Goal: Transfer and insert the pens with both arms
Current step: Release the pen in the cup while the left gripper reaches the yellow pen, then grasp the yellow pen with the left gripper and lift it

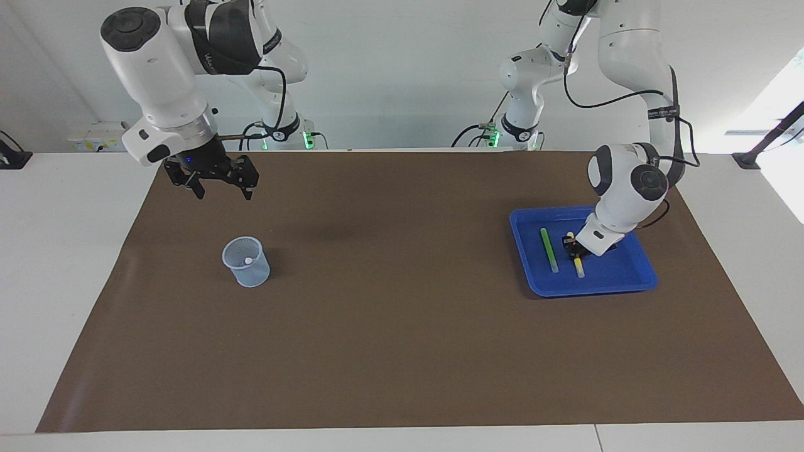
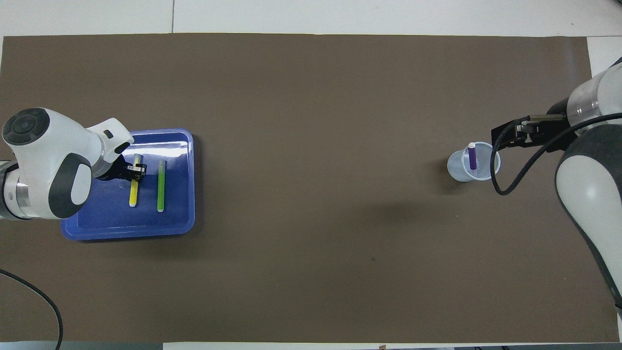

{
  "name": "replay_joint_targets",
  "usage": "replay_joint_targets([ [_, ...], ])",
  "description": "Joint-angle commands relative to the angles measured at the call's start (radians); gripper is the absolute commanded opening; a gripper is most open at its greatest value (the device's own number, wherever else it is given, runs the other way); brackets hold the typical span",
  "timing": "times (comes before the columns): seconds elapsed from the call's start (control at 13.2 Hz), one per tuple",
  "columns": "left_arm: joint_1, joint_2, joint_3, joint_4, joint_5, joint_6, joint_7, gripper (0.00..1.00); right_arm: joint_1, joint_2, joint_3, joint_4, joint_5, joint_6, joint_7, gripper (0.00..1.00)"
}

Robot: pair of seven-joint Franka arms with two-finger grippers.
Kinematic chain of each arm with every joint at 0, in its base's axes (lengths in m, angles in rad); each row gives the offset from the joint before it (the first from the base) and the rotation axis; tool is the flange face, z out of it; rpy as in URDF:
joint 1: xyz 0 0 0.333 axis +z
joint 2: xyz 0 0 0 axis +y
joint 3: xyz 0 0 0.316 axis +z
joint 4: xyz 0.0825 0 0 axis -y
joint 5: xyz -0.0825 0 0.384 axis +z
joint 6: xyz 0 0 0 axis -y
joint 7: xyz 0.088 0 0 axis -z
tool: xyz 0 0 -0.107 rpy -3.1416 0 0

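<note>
The left gripper (image 1: pixel 573 250) is down in a blue tray (image 1: pixel 634 276) at the left arm's end of the table, pinching the yellow pen (image 1: pixel 575 260) near its upper end. The green pen (image 1: pixel 549 250) lies just beside it in the tray. The right gripper (image 1: pixel 218 191) hangs spread open above the mat near a clear cup (image 1: pixel 246 262) holding the purple pen (image 2: pixel 472 158).

Glossy white jointed arms (image 1: pixel 157 69), black cables, silver wrist rings

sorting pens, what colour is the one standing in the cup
Purple pen with a whitish tip, clearest in the overhead view.
</note>
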Motion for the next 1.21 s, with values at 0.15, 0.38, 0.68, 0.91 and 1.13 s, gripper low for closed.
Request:
replay_joint_targets([
  [0.15, 0.008, 0.014, 0.003, 0.097, -0.070, -0.120, -0.004, 0.00, -0.008, -0.005, 0.007, 0.002, 0.017, -0.002, 0.007, 1.00],
  [0.38, 0.002, 0.017, 0.001, 0.174, -0.085, -0.224, -0.031, 0.00, -0.008, -0.007, 0.007, 0.002, 0.017, -0.002, 0.005, 1.00],
  [0.68, -0.004, 0.015, -0.003, 0.289, -0.199, -0.370, -0.177, 0.00, -0.010, -0.007, 0.007, 0.002, 0.017, -0.002, 0.005, 1.00],
  [0.91, -0.024, 0.015, -0.003, 0.392, -0.343, -0.517, -0.361, 0.00, -0.008, -0.008, 0.007, -0.002, 0.017, -0.002, 0.007, 1.00],
  [1.13, -0.035, -0.008, -0.025, 0.410, -0.501, -0.548, -0.629, 0.00, -0.010, -0.010, 0.007, -0.007, 0.019, -0.002, 0.007, 1.00],
])
